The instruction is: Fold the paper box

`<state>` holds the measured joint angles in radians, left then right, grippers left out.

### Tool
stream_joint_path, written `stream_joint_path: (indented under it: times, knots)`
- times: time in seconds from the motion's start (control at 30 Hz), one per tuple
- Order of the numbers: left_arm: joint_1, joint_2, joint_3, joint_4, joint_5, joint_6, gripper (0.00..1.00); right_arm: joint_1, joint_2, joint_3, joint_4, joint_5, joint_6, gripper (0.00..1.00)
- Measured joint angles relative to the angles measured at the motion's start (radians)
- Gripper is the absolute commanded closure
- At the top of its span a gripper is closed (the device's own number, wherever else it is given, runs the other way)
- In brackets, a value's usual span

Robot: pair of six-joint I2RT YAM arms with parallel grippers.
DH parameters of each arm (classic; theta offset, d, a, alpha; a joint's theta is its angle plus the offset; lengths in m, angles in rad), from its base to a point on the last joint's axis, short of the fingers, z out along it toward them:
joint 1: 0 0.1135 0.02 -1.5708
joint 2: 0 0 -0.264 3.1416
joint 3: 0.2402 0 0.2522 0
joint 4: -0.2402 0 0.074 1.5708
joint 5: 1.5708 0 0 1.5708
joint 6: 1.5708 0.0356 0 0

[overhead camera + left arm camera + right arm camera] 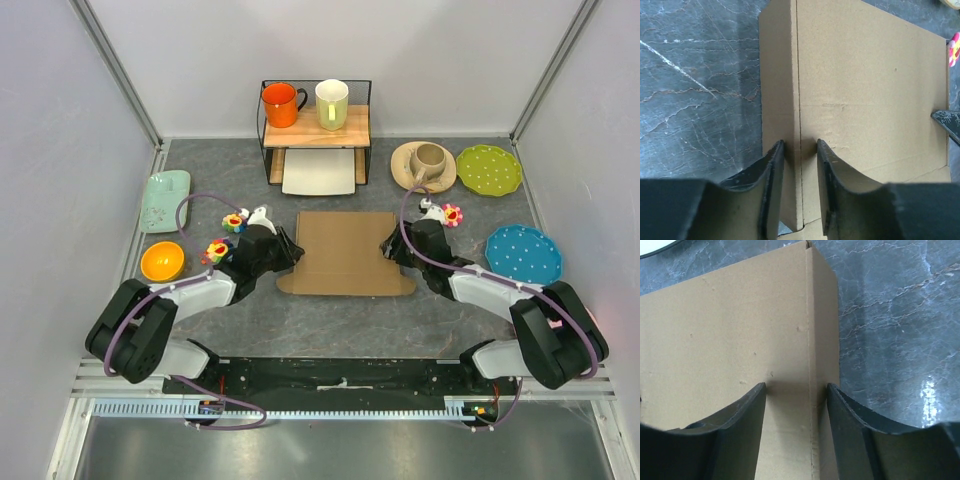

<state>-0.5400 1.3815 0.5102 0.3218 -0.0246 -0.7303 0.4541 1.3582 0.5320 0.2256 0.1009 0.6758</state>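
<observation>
The paper box (345,250) stands as a folded-up brown cardboard box in the middle of the table, with a narrow side wall along each side. My left gripper (290,252) is at its left edge. In the left wrist view the gripper (800,150) straddles the crease of the left side wall, which goes down to the table; the jaws stand narrow with a gap showing. My right gripper (392,248) is at the box's right edge. In the right wrist view the gripper (796,390) straddles the right side wall with the jaws well apart.
A wire rack (315,125) at the back holds an orange mug (283,103) and a pale mug (332,103), with a white tray (320,172) under it. A beige plate with a cup (423,165), a green plate (489,170) and a blue plate (524,253) lie on the right. A mint dish (165,200) and an orange bowl (162,261) lie on the left.
</observation>
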Motion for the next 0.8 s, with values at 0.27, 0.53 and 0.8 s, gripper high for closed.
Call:
stream_joint_path:
  times: [0.27,0.53,0.8]
  knots:
    - [0.006,-0.044,-0.011,-0.071,0.007,-0.002,0.42,0.022,-0.026,-0.004,-0.048,-0.018,0.001,0.32]
    - [0.006,-0.085,-0.082,-0.016,0.036,-0.031,0.69,0.026,-0.075,-0.066,-0.015,-0.061,0.003,0.57]
    - [0.013,-0.065,-0.093,0.038,0.032,-0.037,0.77,0.018,-0.031,-0.05,0.027,-0.056,-0.008,0.64]
